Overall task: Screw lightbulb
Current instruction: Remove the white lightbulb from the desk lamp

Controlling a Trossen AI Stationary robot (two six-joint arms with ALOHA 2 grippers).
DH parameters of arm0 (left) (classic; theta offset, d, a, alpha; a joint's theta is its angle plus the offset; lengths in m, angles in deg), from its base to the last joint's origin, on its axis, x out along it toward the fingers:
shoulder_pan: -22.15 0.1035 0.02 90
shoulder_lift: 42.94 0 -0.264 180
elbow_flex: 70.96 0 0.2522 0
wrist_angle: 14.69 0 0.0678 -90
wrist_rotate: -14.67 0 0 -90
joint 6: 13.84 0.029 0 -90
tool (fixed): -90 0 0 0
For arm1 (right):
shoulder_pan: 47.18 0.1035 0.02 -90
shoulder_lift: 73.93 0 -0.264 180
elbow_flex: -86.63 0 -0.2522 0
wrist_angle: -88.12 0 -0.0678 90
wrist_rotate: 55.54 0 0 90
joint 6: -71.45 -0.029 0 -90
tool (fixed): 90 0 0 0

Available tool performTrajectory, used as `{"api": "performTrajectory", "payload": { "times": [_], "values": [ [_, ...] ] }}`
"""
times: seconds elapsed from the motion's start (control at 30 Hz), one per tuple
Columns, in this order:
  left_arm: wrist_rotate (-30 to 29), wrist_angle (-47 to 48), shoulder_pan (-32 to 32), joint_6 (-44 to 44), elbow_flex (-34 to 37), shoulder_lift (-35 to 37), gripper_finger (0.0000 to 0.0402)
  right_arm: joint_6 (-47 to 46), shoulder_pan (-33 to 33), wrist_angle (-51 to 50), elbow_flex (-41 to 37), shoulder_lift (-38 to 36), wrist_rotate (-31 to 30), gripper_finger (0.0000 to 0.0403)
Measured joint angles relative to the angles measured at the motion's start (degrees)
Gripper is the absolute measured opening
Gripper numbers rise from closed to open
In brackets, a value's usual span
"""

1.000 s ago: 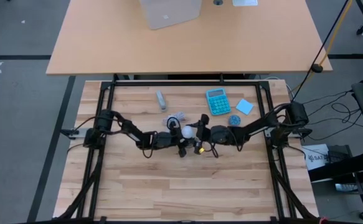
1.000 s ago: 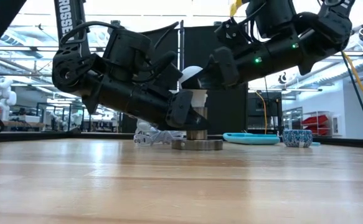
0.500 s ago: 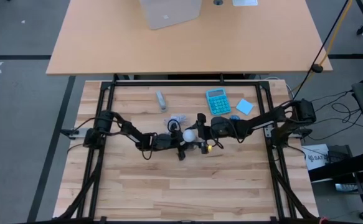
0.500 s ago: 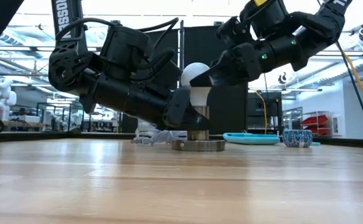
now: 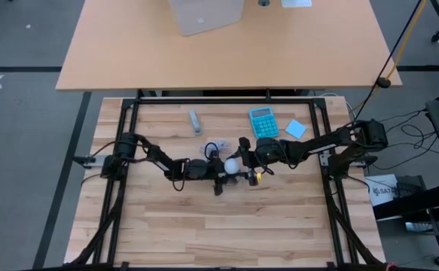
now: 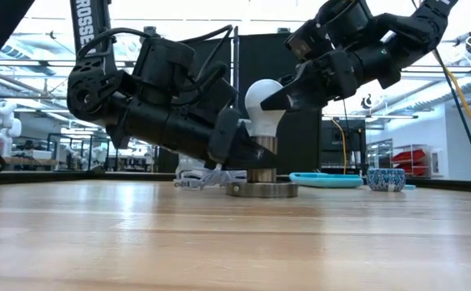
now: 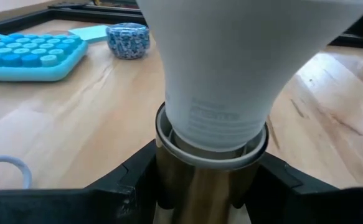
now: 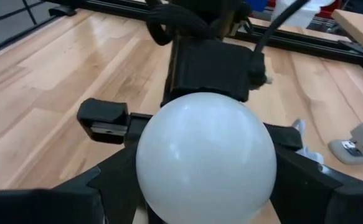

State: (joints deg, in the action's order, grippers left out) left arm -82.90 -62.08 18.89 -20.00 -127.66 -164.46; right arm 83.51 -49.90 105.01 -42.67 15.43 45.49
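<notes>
Lightbulb [image 6: 264,108] stands upright in the brass socket [image 6: 260,160], which rises from a round grey base [image 6: 261,190] on the wooden counter [image 5: 227,226], near its middle. A second ago the bulb's head was mostly hidden between the two arms in the low view; now more of the frosted head shows. The right gripper [image 5: 243,162] has moved back toward its own side, and its fingers [image 8: 306,180] are spread on either side of the head; whether they touch it cannot be made out. The left gripper [image 7: 211,186] has stayed low, its fingers pinching the socket just below the bulb's neck.

In the left wrist view the bulb's neck sits inside the socket's rim, the screw end hidden within. Beyond it lie a blue calculator [image 7: 25,59], cut off at the picture's edge, and a small blue patterned roll [image 7: 127,40]. A white coiled cable [image 6: 201,177] lies behind the base, partly hidden by the left arm.
</notes>
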Motion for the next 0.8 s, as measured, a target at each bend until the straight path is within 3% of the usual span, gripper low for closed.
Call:
{"api": "performTrajectory", "payload": {
  "times": [0.43,0.8],
  "values": [
    [6.3,-0.7,0.4,-1.1,0.0,0.0,0.0182,3.5,-1.1,0.0,0.8,0.1,9.4,0.0293],
    [8.0,-0.8,0.5,-2.6,0.0,0.0,0.0182,8.8,-0.7,5.6,1.1,-0.1,13.0,0.0317]
  ]
}}
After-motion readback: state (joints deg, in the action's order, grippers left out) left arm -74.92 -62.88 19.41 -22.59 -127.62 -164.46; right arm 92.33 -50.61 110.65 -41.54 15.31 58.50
